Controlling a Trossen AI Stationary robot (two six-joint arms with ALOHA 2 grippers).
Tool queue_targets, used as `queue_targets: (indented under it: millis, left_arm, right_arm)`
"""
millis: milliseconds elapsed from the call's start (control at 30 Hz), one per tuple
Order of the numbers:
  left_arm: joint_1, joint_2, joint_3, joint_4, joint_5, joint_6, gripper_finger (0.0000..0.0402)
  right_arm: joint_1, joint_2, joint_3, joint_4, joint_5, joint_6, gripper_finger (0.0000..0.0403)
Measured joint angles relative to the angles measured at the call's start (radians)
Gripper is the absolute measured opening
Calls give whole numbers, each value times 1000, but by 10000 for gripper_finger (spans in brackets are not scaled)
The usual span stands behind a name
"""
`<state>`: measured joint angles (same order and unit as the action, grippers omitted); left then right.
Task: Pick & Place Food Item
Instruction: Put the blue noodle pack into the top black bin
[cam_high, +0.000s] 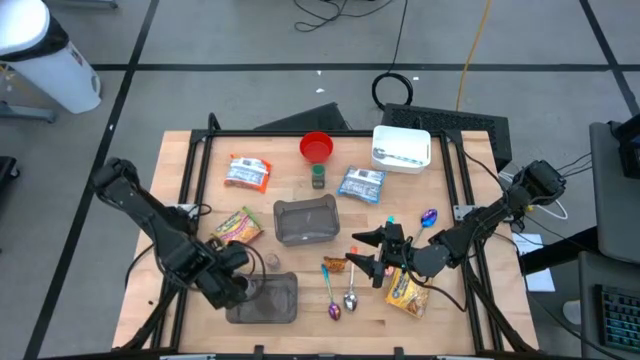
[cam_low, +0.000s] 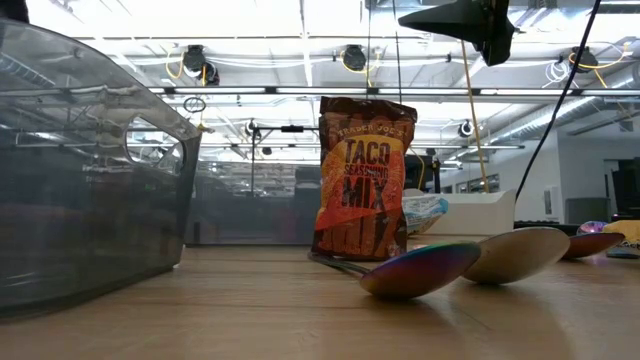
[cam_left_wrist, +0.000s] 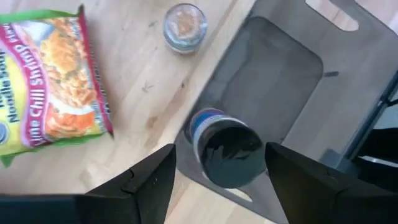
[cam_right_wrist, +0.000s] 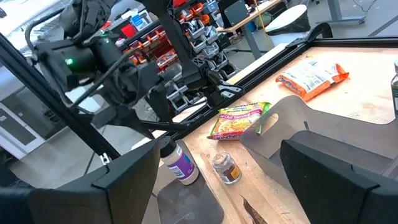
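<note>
Care should be taken that the purple-labelled jar (cam_left_wrist: 219, 144), seen upright between the spread fingers of the left pincer (cam_left_wrist: 221, 177) at the grey bin's (cam_left_wrist: 292, 68) edge, is not knocked as that pincer moves away, while the right pincer (cam_high: 368, 258) is held wide nearby.

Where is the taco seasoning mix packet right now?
In the high view the taco seasoning mix packet lies near the table's front middle, by the handles of the two spoons, with the right gripper beside it. The low view shows it standing upright.
</note>
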<state>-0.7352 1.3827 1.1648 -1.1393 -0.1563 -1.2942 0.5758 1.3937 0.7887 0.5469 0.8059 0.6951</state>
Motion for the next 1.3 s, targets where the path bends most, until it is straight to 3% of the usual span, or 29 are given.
queue_targets:
  millis: [400,767,1067,1300]
  left_arm:
    - [77,-145,0,32,-29,18,245]
    - [170,-193,0,237,-150,249,243]
    - [258,-175,0,503,-408,366,244]
    - [338,-143,1,743,-422,472,244]
  right_arm:
    - [0,0,0,2,0,0,325]
    - [0,0,0,1,0,0,325]
    - [0,0,0,2,0,0,325]
    - [2,0,0,2,0,-19,325]
